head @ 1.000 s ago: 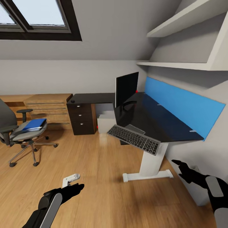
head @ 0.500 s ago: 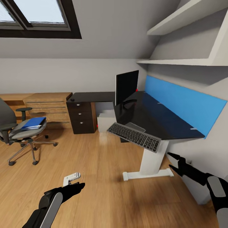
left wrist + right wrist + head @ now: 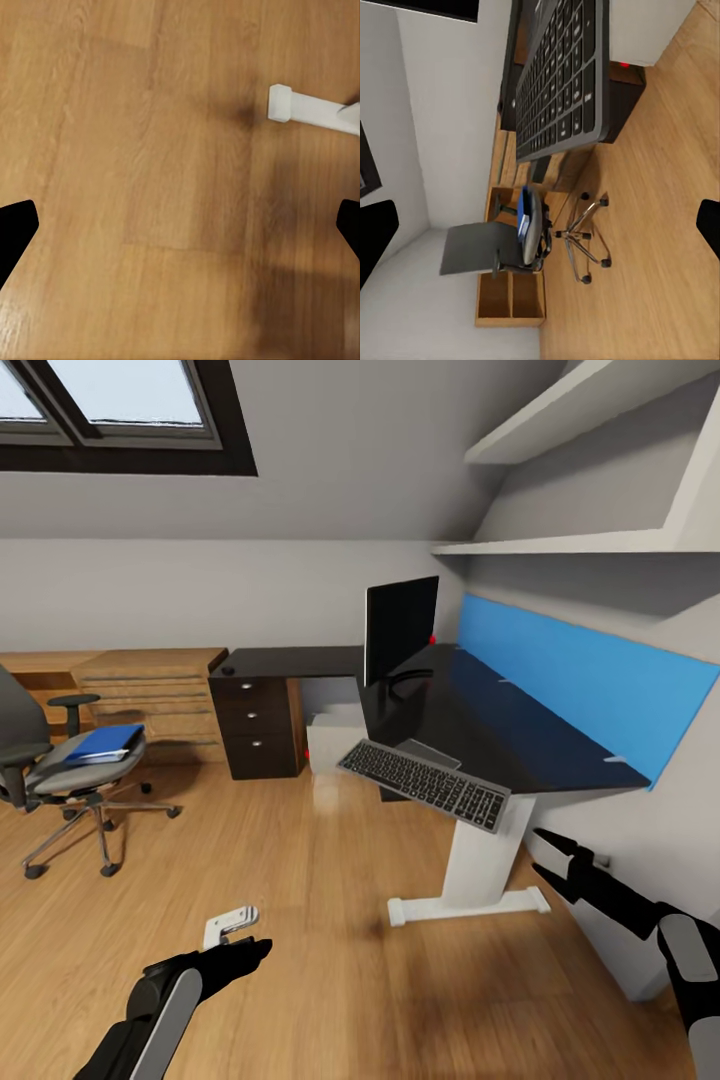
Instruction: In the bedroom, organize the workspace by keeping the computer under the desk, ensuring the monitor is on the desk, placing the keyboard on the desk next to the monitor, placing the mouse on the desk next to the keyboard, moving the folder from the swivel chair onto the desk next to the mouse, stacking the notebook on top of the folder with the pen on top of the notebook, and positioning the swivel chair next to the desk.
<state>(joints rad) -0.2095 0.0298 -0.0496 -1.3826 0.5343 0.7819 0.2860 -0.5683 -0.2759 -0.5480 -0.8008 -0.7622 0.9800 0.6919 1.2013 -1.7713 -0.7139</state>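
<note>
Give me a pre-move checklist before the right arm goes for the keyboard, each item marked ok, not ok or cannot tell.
1. Right gripper open and empty: ok.
2. Keyboard fully on the desk: not ok, it overhangs the front edge, tilted.
3. Monitor upright on the desk: ok.
4. Path from right gripper to keyboard free of other things: ok, apart from the desk's white leg nearby.
5. Folder moved off the swivel chair: not ok, it lies on the seat.
6. Left gripper open: ok.

glossy black desk [image 3: 500,730], bright blue folder [image 3: 103,743], grey swivel chair [image 3: 60,775], oak plank floor [image 3: 330,940]
</note>
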